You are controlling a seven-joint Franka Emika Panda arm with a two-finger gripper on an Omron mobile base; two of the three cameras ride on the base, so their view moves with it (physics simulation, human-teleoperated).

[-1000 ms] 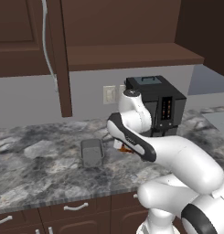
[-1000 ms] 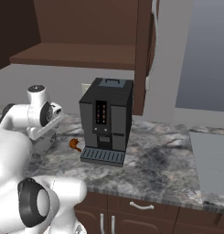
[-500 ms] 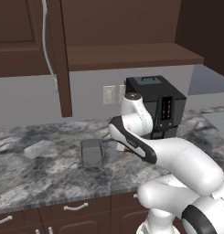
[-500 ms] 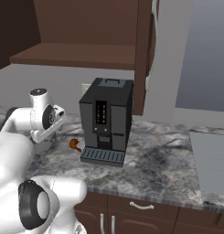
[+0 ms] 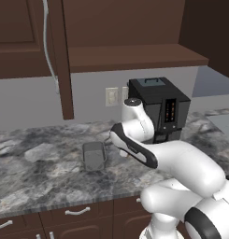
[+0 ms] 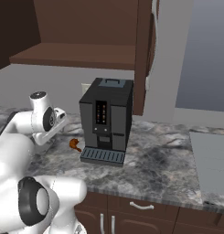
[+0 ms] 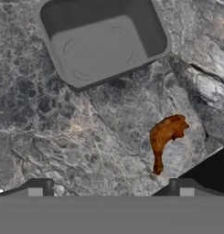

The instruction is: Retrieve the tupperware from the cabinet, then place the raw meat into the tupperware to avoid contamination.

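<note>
left base view: the container (image 5: 94, 156) sits on the marble counter (image 5: 36, 172), out of the cabinet (image 5: 22, 37) and empty as far as i can tell, left of the coffee machine (image 5: 159, 109). the arm bends low between the two, wrist turned down toward the counter. cabinet door hangs open above.

right base view: the meat (image 6: 75, 145) lies on the counter just beside the near left corner of the coffee machine's drip tray (image 6: 103, 156). the hand hangs to its left, close but apart from it.

hand view: gripper (image 7: 111, 189) points down at the counter, its two fingertips (image 7: 38, 188) spread as wide as they go, nothing between them. the container is at the top of the view, hollow and bare. the meat lies off toward the right fingertip, not centred in the gap, thin end toward the gripper. a dark corner of the coffee machine cuts in at lower right.

step, by my reading: retrieval is done; the pick of the meat is in hand. next move calls for shifting the hand until the meat sits between the fingers, then descending and closing on it, minding the drip tray alongside.

against the earlier frames: the wrist has swung further toward the coffee machine side and dropped a little; container and meat have not moved.
</note>
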